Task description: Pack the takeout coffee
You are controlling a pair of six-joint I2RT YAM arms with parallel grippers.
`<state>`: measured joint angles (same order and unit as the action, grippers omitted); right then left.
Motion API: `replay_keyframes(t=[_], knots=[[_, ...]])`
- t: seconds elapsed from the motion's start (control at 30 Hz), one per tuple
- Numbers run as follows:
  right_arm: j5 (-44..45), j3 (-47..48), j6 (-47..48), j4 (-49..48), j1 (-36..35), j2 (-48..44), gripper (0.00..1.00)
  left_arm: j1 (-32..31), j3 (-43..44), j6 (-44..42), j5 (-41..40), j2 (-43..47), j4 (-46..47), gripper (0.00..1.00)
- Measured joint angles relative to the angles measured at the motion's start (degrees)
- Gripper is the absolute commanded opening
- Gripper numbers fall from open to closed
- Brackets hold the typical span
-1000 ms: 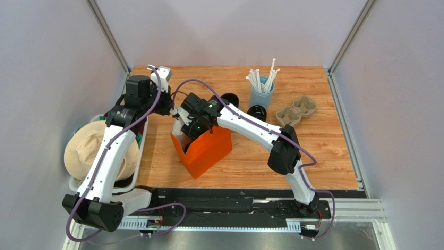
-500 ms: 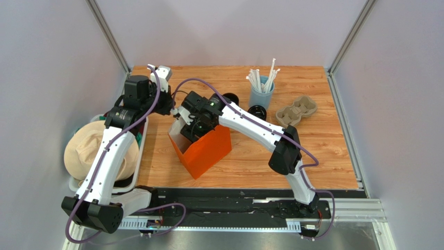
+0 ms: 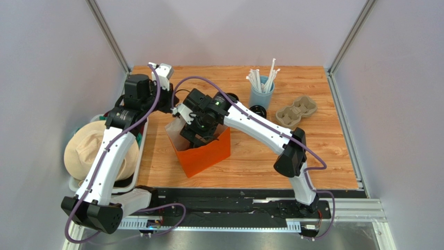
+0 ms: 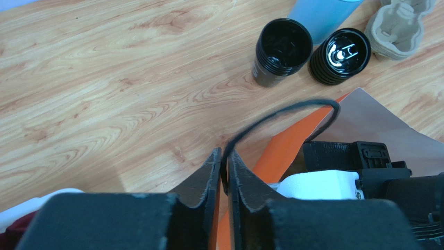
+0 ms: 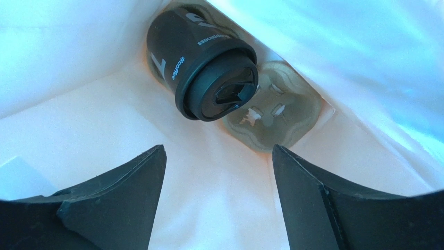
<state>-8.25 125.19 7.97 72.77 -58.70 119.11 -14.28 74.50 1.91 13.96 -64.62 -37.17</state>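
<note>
Packing: coffee (image 5: pixel 208 67) lies tilted, lid on, at the bottom of the orange bag (image 3: pixel 208 153).
Right gripper (image 5: pixel 219 151): inside the bag above the coffee, jaws wide, holding nothing.
Left gripper (image 4: pixel 224 156): pinched on the bag's black handle (image 4: pixel 281 112).
Counter (image 3: pixel 323 140): orange-brown wood grain, metal rail (image 3: pixel 250 208) along the near edge, bag standing left of middle.
Room: plain grey walls (image 3: pixel 234 31), metal posts (image 3: pixel 107 34) in the back corners.

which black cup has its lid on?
The lidded cup inside the orange bag, under the open right gripper. The other black cup, on the table beside the stack of lids, stands open.
</note>
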Motion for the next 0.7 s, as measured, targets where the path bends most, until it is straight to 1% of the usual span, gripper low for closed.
replay_keyframes(t=[0.1,0.17,0.27,0.33,0.4,0.43,0.5,0.53,0.63,0.67,0.7], knots=[[0.1,0.0,0.1,0.1,0.1,-0.7,0.80,-0.1,0.0,0.3,0.6,0.1,0.2,0.23],[0.1,0.0,0.1,0.3,0.1,-1.2,0.81,-0.1,0.0,0.3,0.7,0.1,0.2,0.27],[0.0,0.0,0.3,0.3,0.3,-1.9,0.84,-0.1,0.0,0.3,0.8,0.1,0.2,0.33],[-0.1,0.0,0.9,0.3,0.5,-2.8,0.86,-0.2,0.0,0.4,0.9,0.1,0.2,0.35],[-0.9,0.0,2.0,-0.3,0.5,-4.4,0.87,-0.3,0.0,0.4,0.8,0.1,0.3,0.36],[-1.4,0.0,2.5,-0.7,0.4,-5.4,0.89,-0.3,0.0,0.4,0.8,0.1,0.3,0.36],[-2.5,0.0,3.3,-1.1,0.4,-7.8,0.89,-0.3,0.0,0.4,0.7,0.1,0.3,0.39],[-3.9,0.4,4.5,-1.5,0.4,-10.9,0.90,-0.3,0.0,0.4,0.7,0.1,0.4,0.41],[-5.0,0.6,5.2,-1.9,0.4,-12.5,0.90,-0.3,0.0,0.4,0.7,0.1,0.4,0.47],[-5.4,0.6,5.5,-1.9,0.4,-13.1,0.90,-0.3,0.0,0.4,0.7,0.1,0.4,0.51],[-5.9,0.8,5.8,-1.9,0.4,-13.6,0.90,-0.3,0.0,0.4,0.6,0.1,0.4,0.52]])
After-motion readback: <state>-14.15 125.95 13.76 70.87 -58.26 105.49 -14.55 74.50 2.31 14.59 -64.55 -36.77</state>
